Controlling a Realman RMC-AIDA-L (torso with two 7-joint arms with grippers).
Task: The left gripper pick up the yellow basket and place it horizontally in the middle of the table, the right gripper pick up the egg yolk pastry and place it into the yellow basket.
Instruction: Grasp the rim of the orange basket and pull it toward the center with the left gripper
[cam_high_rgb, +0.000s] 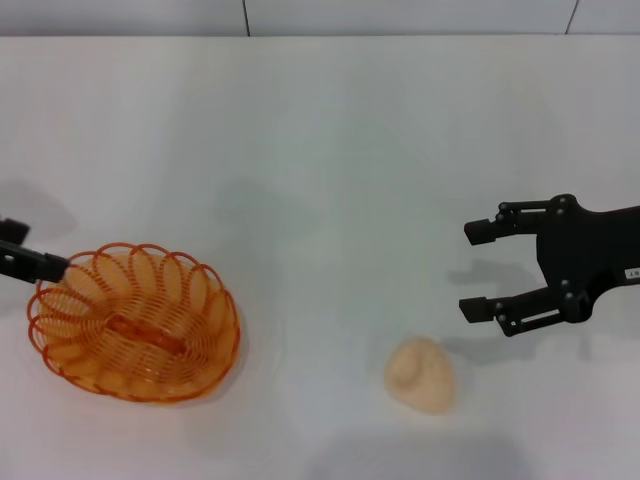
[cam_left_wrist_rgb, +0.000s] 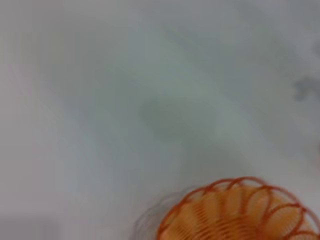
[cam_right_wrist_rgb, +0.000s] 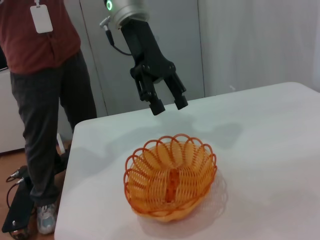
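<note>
The yellow basket (cam_high_rgb: 135, 320) sits upright on the white table (cam_high_rgb: 320, 150) at the front left; it also shows in the right wrist view (cam_right_wrist_rgb: 170, 175) and in the left wrist view (cam_left_wrist_rgb: 240, 212). My left gripper (cam_high_rgb: 25, 248) is at the far left edge, by the basket's left rim. In the right wrist view my left gripper (cam_right_wrist_rgb: 169, 105) is open, empty and above the table just beyond the basket. The egg yolk pastry (cam_high_rgb: 422, 374) lies at the front, right of centre. My right gripper (cam_high_rgb: 468, 271) is open and empty, behind and right of the pastry.
A person in a red top (cam_right_wrist_rgb: 45, 90) stands beside the table's left end. The table's left edge (cam_right_wrist_rgb: 67, 170) runs close to the basket.
</note>
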